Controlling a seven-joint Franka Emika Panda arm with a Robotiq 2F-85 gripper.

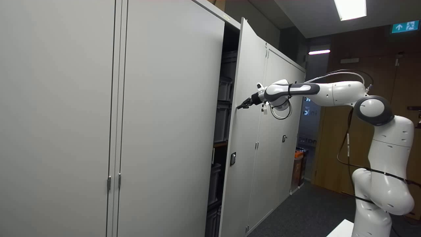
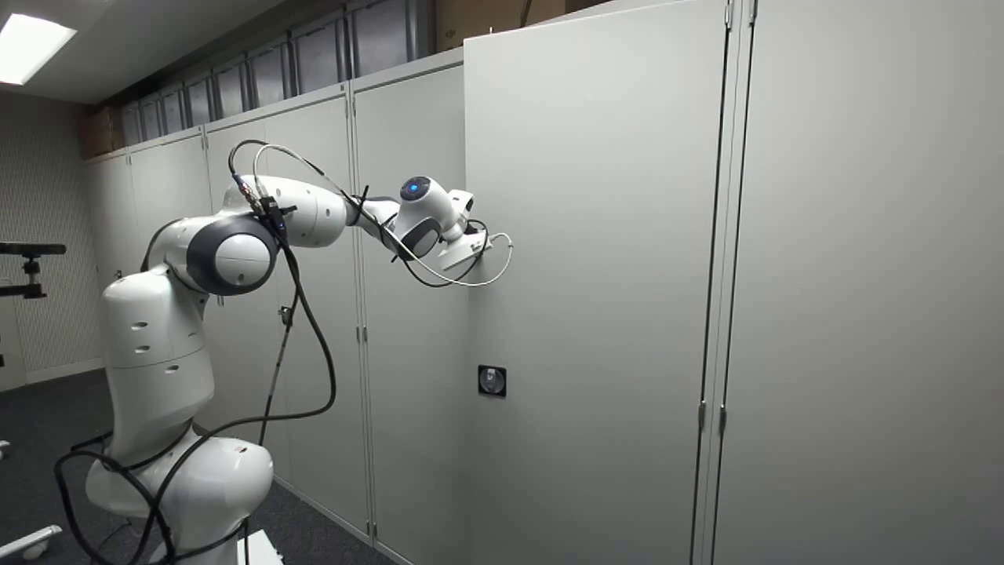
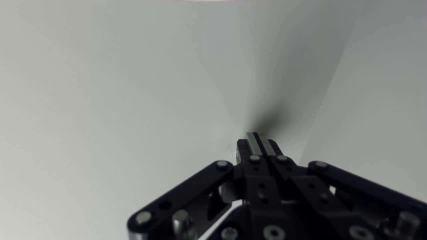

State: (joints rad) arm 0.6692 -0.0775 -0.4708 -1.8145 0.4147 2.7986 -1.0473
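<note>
Directly before tool (image 3: 258,141); cabinet door (image 1: 245,130)

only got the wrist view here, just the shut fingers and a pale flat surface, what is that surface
Observer: The outer face of a cabinet door, which stands partly open in an exterior view.
Operator: whereabouts on it am i
Observer: The gripper is by the door's free edge, higher than the latch; whether it presses on the door I can't tell.
Operator: and what's behind it
Observer: Grey bins, showing through the gap beside the door in an exterior view.
</note>
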